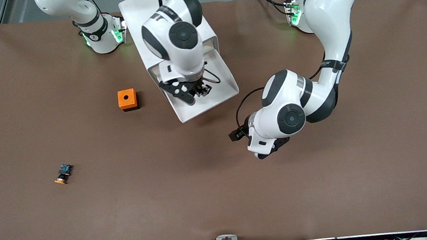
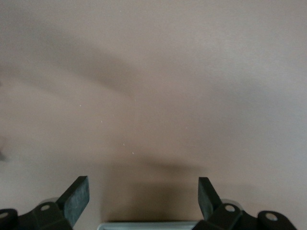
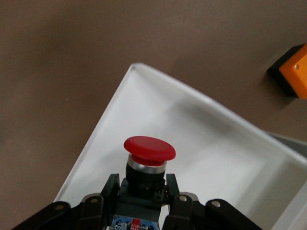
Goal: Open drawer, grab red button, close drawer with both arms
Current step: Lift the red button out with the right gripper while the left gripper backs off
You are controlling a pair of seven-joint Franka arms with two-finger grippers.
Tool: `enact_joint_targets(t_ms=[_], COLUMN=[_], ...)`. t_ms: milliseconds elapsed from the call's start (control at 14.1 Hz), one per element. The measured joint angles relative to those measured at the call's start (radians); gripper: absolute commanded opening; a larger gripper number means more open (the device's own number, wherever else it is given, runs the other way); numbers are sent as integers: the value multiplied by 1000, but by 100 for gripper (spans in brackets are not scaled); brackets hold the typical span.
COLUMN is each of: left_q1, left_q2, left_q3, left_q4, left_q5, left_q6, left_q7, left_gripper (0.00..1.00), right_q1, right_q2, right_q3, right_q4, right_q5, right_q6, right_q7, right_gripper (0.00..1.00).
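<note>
**Button gripped above the open drawer**

Button (image 3: 149,152) sits clamped in our right tool (image 1: 195,90), which has closed on its black body just below the red cap, leaving the cap free and easy to see in the right wrist view. We hold it high above the white drawer (image 1: 225,82), which stands pulled out of its white cabinet (image 1: 138,10) toward the front camera. Gripping the body rather than the rounded cap looks the surer hold, since the cap would likely slip.

Our left tool (image 2: 143,196) hangs with its fingers spread wide and empty over bare table (image 1: 220,196), at about four o'clock from the drawer in the front view. We judge that it waits there so it can push the drawer shut now that the button is lifted out.

An orange box (image 1: 127,99) with a hole rests on the table at nine o'clock from the drawer. An orange-capped button (image 1: 63,174) lies well apart at about seven o'clock, toward the right arm's end of the table; it is not our target.
</note>
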Motion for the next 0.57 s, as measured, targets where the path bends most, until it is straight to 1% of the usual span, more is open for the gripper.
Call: enact_joint_targets(t_ms=[142,284,426,567], left_q1=[-9,-24,-51,-68], left_q2=[0,0,0,0], left_q3=[0,0,0,0], left_q4=[-22,-46,-73,-86], left_q5=[21,74,128,150], left_q6=[20,65,113,138], left_q7=[-18,-68,-140,-194], left_gripper=[100,100,100,100], right_q1=[-96,-200,-304,-407], right_q2=[-41,-68,-72,-68], right_q3=[-4,-8,-10,-11], right_q4=[11,9,-1,-33], right_q5=[0,0,0,0], right_q6=[-49,-81,-89,-66], right_q7=[-153,-321,-493,-667], right_gripper=[2,1,1,1])
